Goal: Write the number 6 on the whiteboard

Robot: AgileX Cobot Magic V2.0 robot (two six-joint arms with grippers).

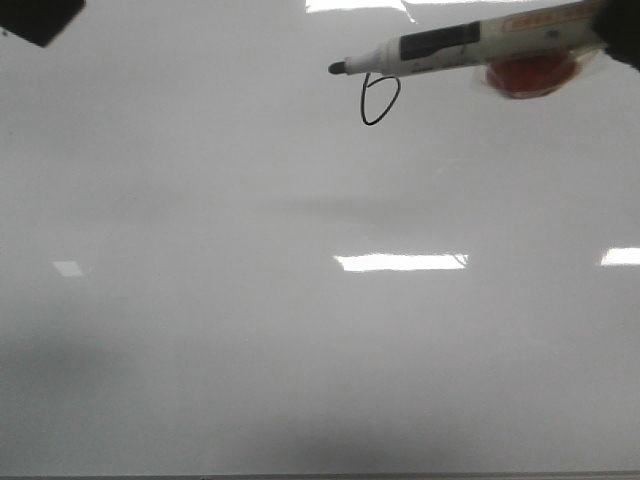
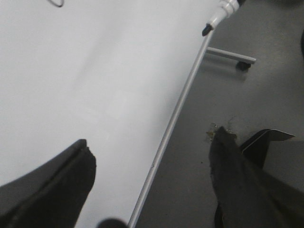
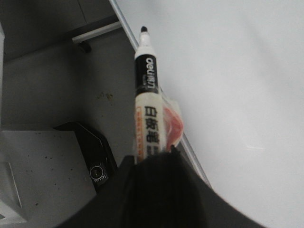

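One black-tipped marker (image 1: 460,45) is hanging clamped in the right gripper (image 3: 154,164), just at 11 o'clock of the number 6 (image 1: 380,100) on the whiteboard (image 1: 300,330); left gripper (image 2: 152,166) is gaping empty.

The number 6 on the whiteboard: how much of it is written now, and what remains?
Done: the lower loop of the number 6 is drawn on the whiteboard. In hand: the right claw grips the marker, its tip just above the loop. Its upper part is hidden behind the marker, so I cannot confirm the stem. The left claw is open, idle.
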